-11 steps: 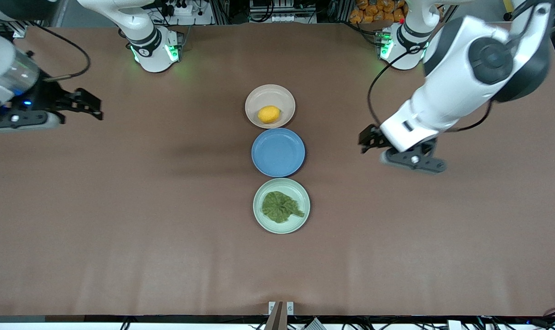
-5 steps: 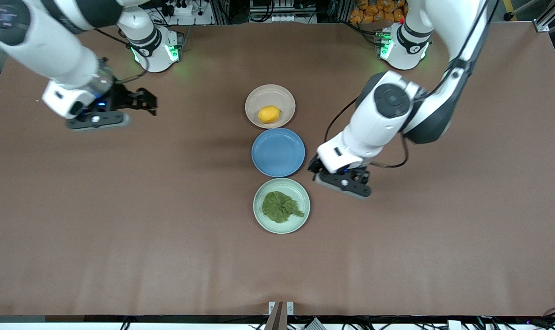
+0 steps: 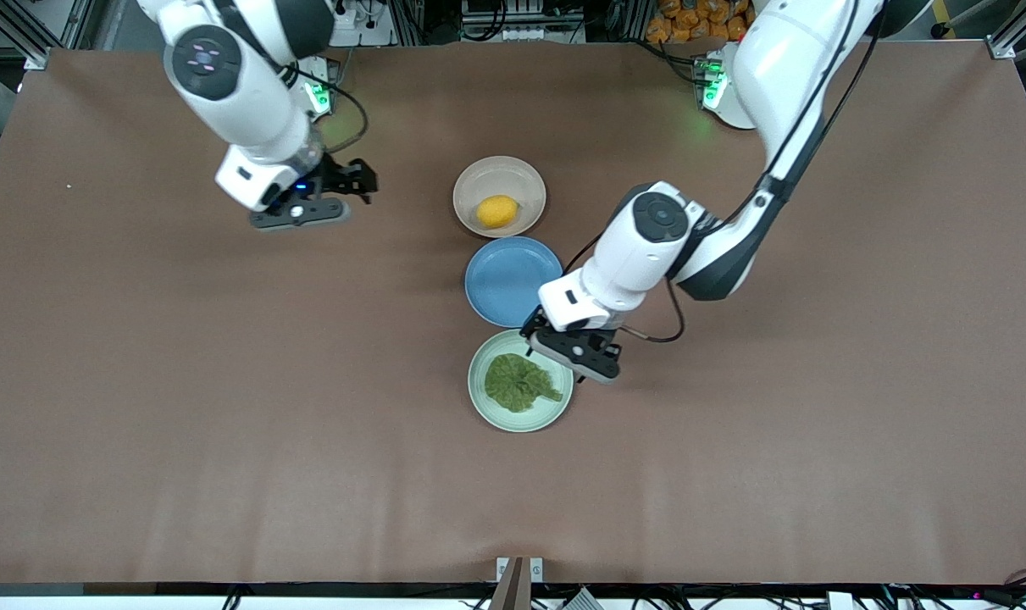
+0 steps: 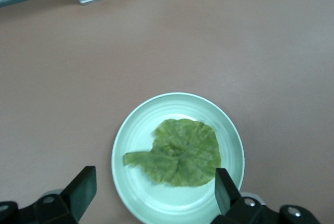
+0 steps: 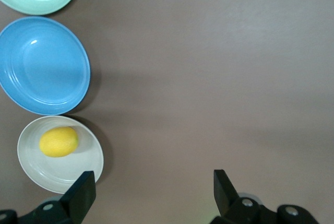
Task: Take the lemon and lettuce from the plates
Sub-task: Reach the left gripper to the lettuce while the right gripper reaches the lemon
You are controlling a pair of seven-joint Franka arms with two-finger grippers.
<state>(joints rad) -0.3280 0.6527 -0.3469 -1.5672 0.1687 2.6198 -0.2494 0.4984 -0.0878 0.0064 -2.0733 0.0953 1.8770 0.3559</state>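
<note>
The lemon (image 3: 497, 211) lies on the beige-pink plate (image 3: 477, 175). The lettuce (image 3: 521, 382) lies flat on the mint green plate (image 3: 513, 422), the plate nearest the front camera. My left gripper (image 3: 536, 330) is open and empty over the mint plate's rim beside the blue plate. In the left wrist view the lettuce (image 4: 180, 153) and mint plate (image 4: 130, 182) lie just ahead of the left gripper (image 4: 154, 190). My right gripper (image 3: 358, 180) is open and empty over bare table, toward the right arm's end from the beige plate. The right wrist view shows the lemon (image 5: 59, 141) beside the right gripper (image 5: 151, 192).
A bright blue empty plate (image 3: 513, 281) sits between the two task plates, touching both; it also shows in the right wrist view (image 5: 44, 65). A small metal bracket (image 3: 519, 566) sits at the table edge nearest the front camera. Brown table surface surrounds the plates.
Both arms have swung in toward the row of plates. The left gripper has moved to the mint plate's rim. The right gripper has moved closer to the beige plate.
</note>
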